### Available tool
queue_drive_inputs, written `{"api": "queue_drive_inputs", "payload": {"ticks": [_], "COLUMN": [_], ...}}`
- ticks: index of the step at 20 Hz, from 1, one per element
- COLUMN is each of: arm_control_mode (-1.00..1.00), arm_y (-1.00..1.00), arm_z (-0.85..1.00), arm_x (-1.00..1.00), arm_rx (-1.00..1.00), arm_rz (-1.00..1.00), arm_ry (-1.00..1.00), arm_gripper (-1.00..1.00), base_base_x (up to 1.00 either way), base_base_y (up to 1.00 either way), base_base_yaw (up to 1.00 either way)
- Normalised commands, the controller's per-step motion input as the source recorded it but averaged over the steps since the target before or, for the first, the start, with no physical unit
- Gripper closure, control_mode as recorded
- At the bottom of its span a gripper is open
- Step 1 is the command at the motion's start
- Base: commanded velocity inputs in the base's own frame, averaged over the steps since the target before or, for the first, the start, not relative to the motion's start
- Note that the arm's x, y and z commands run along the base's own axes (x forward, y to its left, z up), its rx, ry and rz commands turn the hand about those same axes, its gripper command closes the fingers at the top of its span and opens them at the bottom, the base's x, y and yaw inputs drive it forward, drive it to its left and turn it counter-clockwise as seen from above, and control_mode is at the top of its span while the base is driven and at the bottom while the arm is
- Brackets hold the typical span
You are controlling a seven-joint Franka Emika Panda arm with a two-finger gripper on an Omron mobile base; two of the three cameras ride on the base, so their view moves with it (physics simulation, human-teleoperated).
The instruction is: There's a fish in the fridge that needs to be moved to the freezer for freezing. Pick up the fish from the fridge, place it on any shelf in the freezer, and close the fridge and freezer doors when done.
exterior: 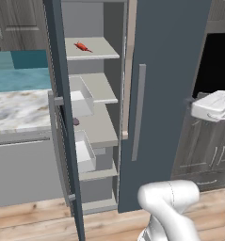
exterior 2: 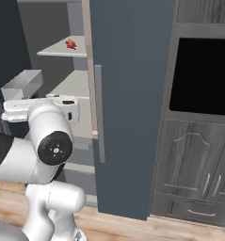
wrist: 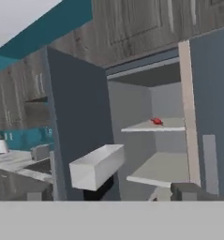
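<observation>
One fish point(exterior: 82, 46), small and red-orange, lies flat on the upper shelf point(exterior: 102, 51) of the open fridge point(exterior: 97, 117), well above and far from the gripper point(wrist: 167, 193), whose jaws stand wide apart with nothing between them. It is judged light, stiff and thin, likely to skid on the smooth grey board. A pinch across the narrow mid-body looks best, fingers straddling it from above; the low profile leaves little margin.

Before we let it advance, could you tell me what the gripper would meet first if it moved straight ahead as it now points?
Probably the white door bin on the open door; the fish lies higher and deeper, though depth is uncertain.
</observation>
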Motion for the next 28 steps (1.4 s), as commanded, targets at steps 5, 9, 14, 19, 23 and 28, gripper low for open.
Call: {"api": "queue_drive_inputs", "payload": {"ticks": [5,9,14,19,23,28], "arm_control_mode": [-1.00,-1.00,-1.00,-1.00,-1.00,-1.00], "arm_y": [1.00,1.00,1.00,1.00,0.99,0.94], "arm_z": [0.00,-0.07,-0.27,-0.58,-1.00,-0.88], "arm_x": [-0.97,-0.88,-0.73,-0.20,0.12,0.24], "arm_rx": [-0.30,-0.09,0.08,-0.03,-0.09,0.05], "arm_rz": [-0.04,-0.25,-0.38,-0.49,-0.48,-0.29], "arm_ry": [-0.65,-0.42,-0.23,-0.14,-0.12,-0.34], "arm_gripper": [-1.00,-1.00,-1.00,-1.00,-1.00,-1.00], "base_base_x": [0.00,0.00,0.00,0.00,0.00,0.00], "base_base_y": [0.00,0.00,0.00,0.00,0.00,0.00], "base_base_yaw": [0.00,0.00,0.00,0.00,0.00,0.00]}}
